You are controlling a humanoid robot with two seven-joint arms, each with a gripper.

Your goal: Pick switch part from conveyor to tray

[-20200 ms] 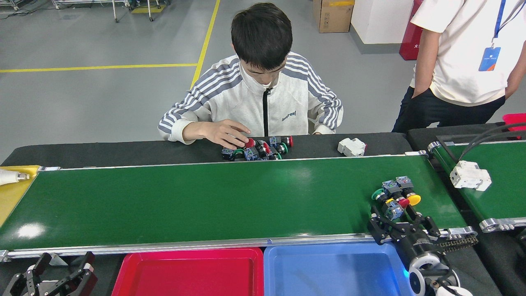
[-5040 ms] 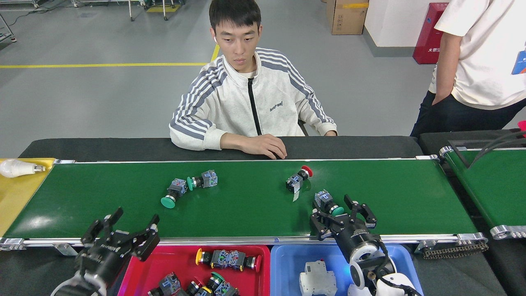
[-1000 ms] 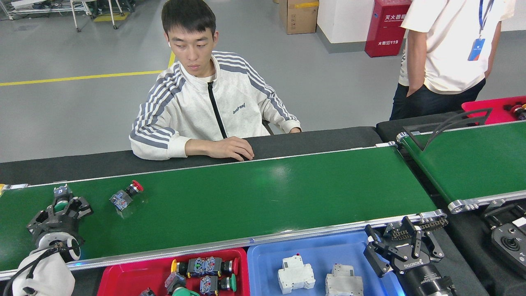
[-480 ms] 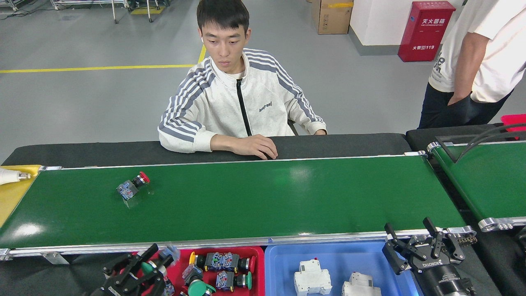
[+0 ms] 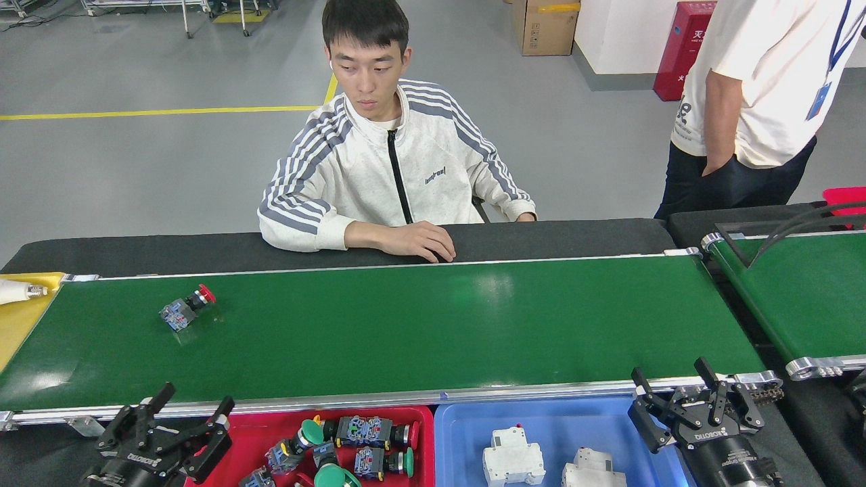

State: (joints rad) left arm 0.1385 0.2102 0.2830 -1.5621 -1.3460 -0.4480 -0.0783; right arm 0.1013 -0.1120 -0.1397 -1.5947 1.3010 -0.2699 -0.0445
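A red-capped switch part [image 5: 185, 308] lay at the conveyor's [image 5: 406, 331] left; both the left gripper [image 5: 164, 427] and right gripper [image 5: 697, 406] hung spread, empty, bottom corners.

Glossy green conveyor [image 5: 406, 325] with silver rails, centre of frame; one switch part [image 5: 184, 308], red-capped with a blue-grey body, at left. Red tray [image 5: 233, 426] lower centre, blue tray [image 5: 460, 433] beside it. Seated person [image 5: 392, 169]: white jacket, grey-striped sleeves. Yellow floor line [image 5: 162, 111], upper left.

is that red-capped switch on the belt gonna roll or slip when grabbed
The red-capped switch lies on its side; its round cap end could probably pivot, while the blocky blue-grey base likely resists rolling. It looks rigid. The conveyor is glossy, so a nudge may slide it.
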